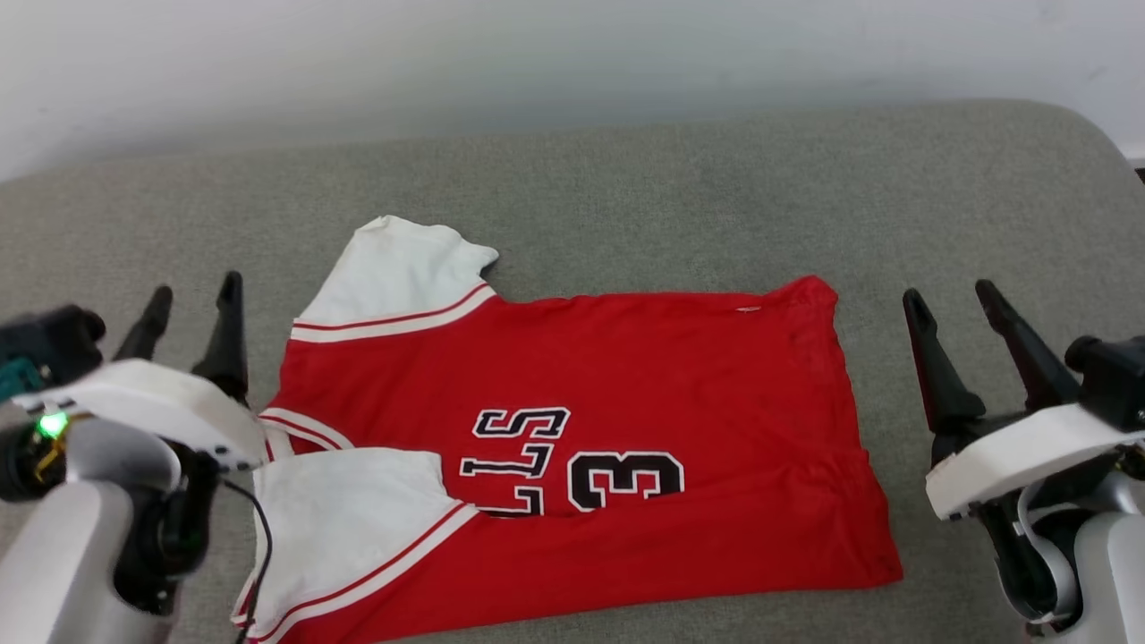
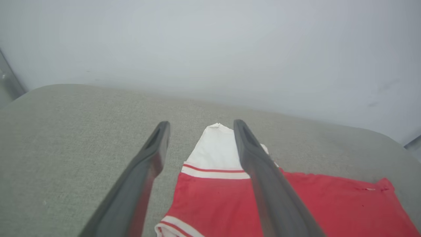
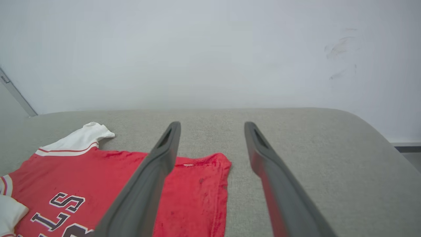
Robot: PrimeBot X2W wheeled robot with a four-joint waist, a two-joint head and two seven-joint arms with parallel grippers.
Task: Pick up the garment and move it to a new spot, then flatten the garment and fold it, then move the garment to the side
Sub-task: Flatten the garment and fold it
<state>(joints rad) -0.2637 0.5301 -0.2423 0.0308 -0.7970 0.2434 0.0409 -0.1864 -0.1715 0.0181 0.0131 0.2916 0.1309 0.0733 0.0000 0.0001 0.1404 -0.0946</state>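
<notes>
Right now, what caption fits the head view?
Red jersey lies spread on a grey cushion, open left hand and open right hand flanking it.

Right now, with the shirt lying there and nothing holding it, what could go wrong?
The near sleeve lies flopped beside the lettering on the garment; folding now might trap it crooked.
A black cable by the left fingers hangs over that sleeve and could snag the cloth.
The hem near the right fingers looks rippled, so creases may get folded in.
</notes>
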